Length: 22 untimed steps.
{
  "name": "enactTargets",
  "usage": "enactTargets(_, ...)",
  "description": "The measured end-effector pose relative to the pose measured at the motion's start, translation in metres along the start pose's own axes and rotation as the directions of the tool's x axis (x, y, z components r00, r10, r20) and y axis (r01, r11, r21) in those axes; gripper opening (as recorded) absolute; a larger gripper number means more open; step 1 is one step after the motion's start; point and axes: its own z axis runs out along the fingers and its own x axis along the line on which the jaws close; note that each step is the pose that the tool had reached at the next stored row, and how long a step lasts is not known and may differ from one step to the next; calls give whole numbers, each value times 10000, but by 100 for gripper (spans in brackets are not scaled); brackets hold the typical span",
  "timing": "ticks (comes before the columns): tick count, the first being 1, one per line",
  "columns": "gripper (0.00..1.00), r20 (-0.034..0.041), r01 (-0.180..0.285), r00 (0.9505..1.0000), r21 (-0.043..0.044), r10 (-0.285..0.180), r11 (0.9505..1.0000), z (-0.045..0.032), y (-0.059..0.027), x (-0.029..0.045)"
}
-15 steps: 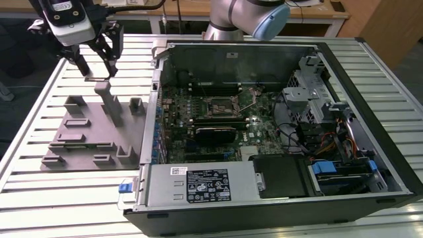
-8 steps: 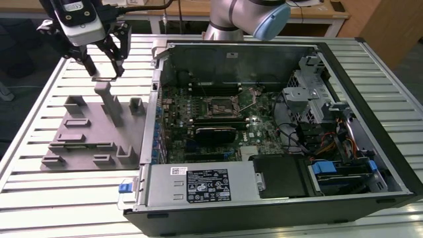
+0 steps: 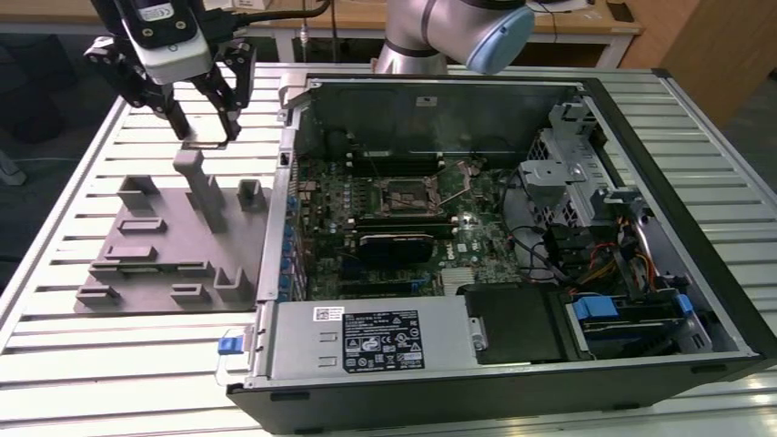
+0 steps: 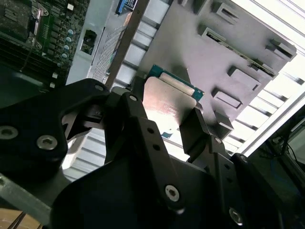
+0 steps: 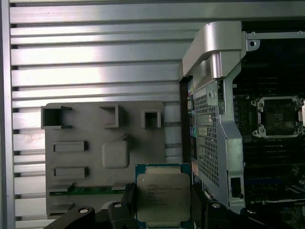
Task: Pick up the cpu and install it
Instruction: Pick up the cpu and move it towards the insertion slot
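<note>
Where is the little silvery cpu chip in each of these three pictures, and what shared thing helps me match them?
Exterior view: the cpu sits edge-on in the gripper, at the exterior view's upper left, above the grey holder plate.
Second wrist view: the cpu is in the gripper, the plate behind it.
First wrist view: the cpu faces the camera in the gripper, by the plate.
Shared landmark: the grey holder plate.

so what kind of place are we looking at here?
Likely a robotics lab bench for PC assembly trials: an open PC case lies on a slatted metal table beside a grey fixture plate, and the arm's fingers hold a cpu above that plate.
</note>
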Motion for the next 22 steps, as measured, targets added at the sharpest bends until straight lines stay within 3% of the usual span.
enactTargets(22,54,0,0,10000,-1,0,10000,12,20,-330)
